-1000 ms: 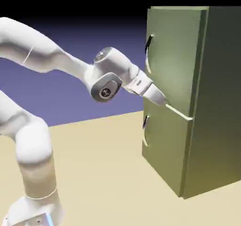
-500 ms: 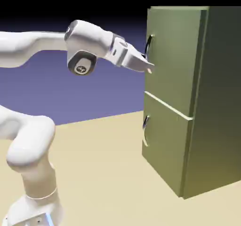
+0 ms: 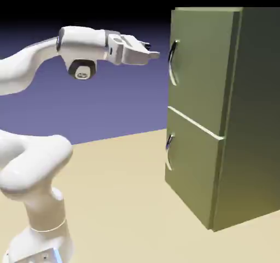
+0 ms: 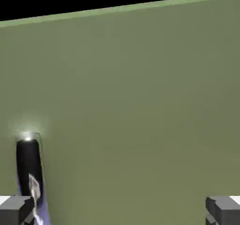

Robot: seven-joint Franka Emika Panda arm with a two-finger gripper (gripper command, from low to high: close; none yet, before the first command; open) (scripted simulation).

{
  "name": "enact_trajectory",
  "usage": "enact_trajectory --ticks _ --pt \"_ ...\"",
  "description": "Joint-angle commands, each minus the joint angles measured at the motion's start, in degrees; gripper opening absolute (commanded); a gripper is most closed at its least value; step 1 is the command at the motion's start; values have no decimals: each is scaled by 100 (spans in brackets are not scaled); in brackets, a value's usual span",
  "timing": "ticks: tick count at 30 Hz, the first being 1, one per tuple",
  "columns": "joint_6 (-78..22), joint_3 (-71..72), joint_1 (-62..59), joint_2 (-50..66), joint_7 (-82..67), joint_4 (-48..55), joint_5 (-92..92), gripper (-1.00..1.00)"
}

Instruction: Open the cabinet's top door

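Observation:
The olive-green cabinet [image 3: 240, 120] stands at the right of the exterior view with both doors shut. Its top door [image 3: 199, 65] carries a dark curved vertical handle [image 3: 173, 62] near its left edge. My gripper [image 3: 153, 54] hovers level with the upper part of that handle, a short gap to its left, not touching it. In the hand view the door panel [image 4: 131, 107] fills the picture, and the handle [image 4: 29, 172] shows at the lower left, just above the left fingertip [image 4: 16, 210]. The gripper [image 4: 119, 212] is open with nothing between its fingers.
The shorter lower door [image 3: 191, 163] with its small handle [image 3: 169, 150] sits under the top door. The tan table [image 3: 126, 202] stretches between my base and the cabinet.
My hand has risen from the seam between the two doors to the height of the top handle and drawn back to the left, away from the cabinet face. The fingers stayed open.

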Motion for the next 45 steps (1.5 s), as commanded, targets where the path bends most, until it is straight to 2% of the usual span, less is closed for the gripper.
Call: enact_trajectory --ticks 1,12,18,19,26,33,36,45 --pt "-54 132 -126 -140 -84 33 250 100" --pt "-630 1531 -1463 -1625 -975 379 2902 100" --pt "-761 1674 -2365 -1451 -1245 1064 3494 100" --pt "-761 1674 -2365 -1451 -1245 1064 3494 -100" --pt "-2121 1008 -1488 -1557 -2526 -182 4120 -100" --pt "-3853 -229 -823 -1409 -3655 -1377 3828 -100" --pt "-4600 -349 -1269 -1846 -3424 -1566 3917 -100" --pt "-6843 -1461 -2181 -1813 -3830 -2098 3526 -100"
